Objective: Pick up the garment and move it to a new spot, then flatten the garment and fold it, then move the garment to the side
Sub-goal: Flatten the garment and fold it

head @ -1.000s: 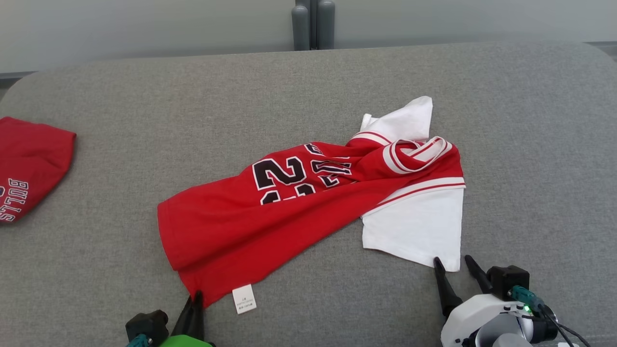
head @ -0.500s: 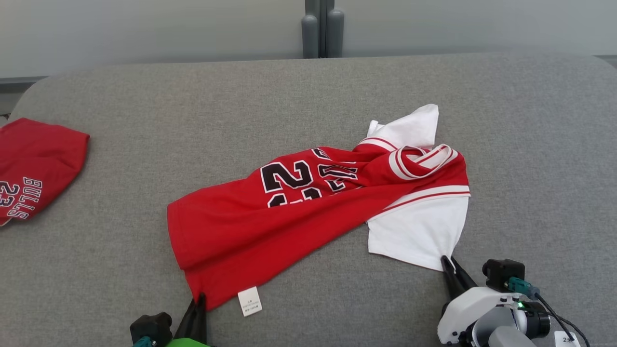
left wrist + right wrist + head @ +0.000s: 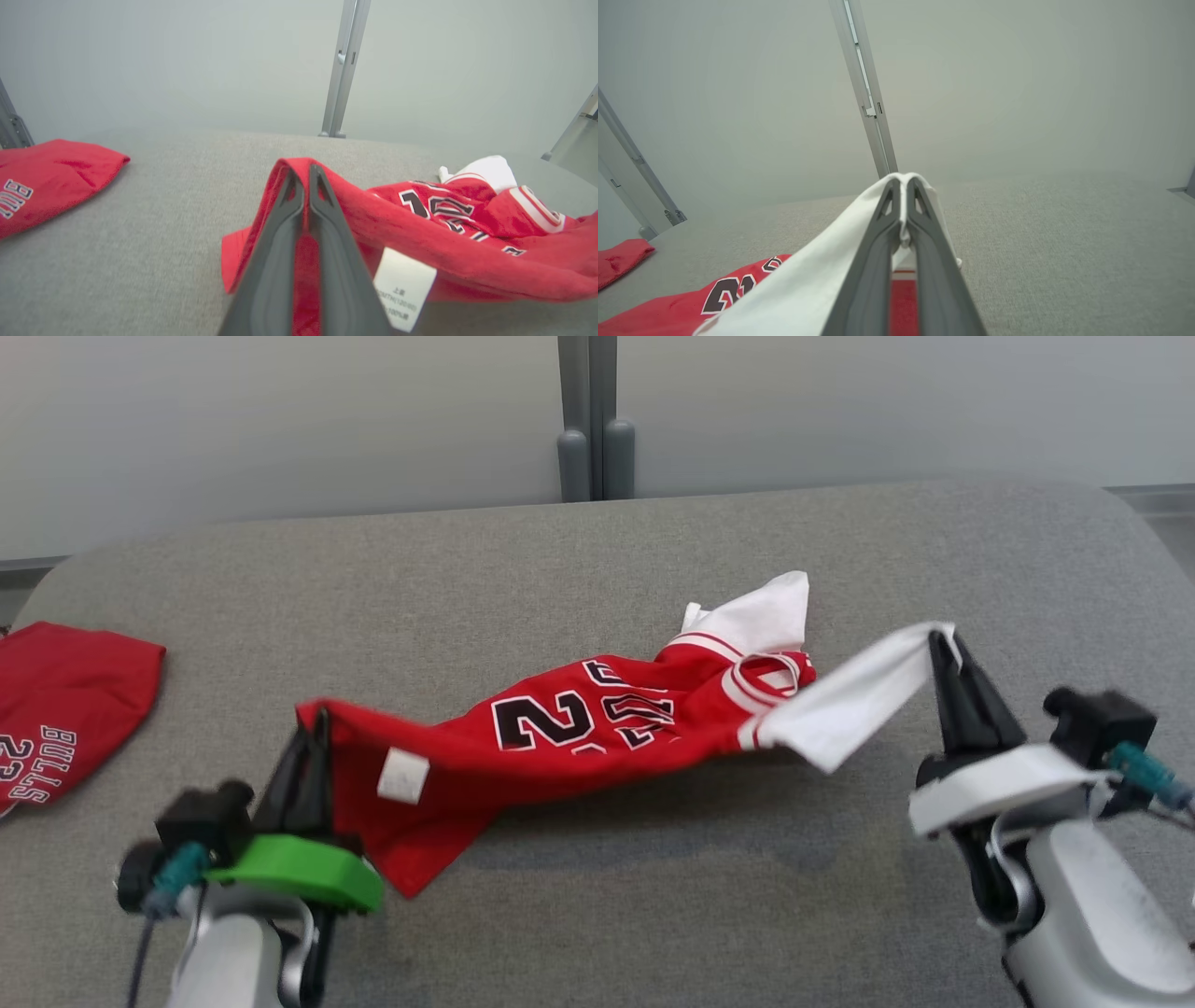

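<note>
- Two end effectors in play, both pinched tight on cloth, no gap between the dark fingers on either side.
- Hem side: left end effector (image 3: pixel 320 719) clamped on a corner of the red-and-white basketball jersey with black numerals (image 3: pixel 597 728), white care label (image 3: pixel 403 775) dangling just beside the grip.
- Sleeve side: right end effector (image 3: pixel 938 649) clamped on the edge of the near white sleeve (image 3: pixel 850 705), sleeve drawn out into a taut strip toward the right.
- Garment strung between the two grips above the grey fabric-covered tabletop (image 3: pixel 597 915): both held ends off the surface, shadow underneath, middle sagging low. Touching or just clear, hard to tell from the head view.
- On the side away from the robot: far white sleeve (image 3: pixel 761 611) and striped collar (image 3: pixel 742 683), bunched and apparently resting on the tabletop.
- Long axis running left to right across the robot's front, hem at the left, sleeve at the right. Cloth lying inward from each grip: rightward from the left one, leftward from the right one.
- Nearer arm for the hem: the left. Nearer arm for the sleeve: the right.
- At the far left edge: second red garment with white lettering (image 3: pixel 65 709), lying flat, well apart from the held one.
- Step in hand, by the look of it: the pick-up and carry to a new spot. Flattening and folding not yet begun, body twisted and rumpled.
- Coming move likely hinging on level grips and a steady span between them. Too close, more sag and drag. Too wide, a risk of the thin sleeve edge slipping out on the right.
</note>
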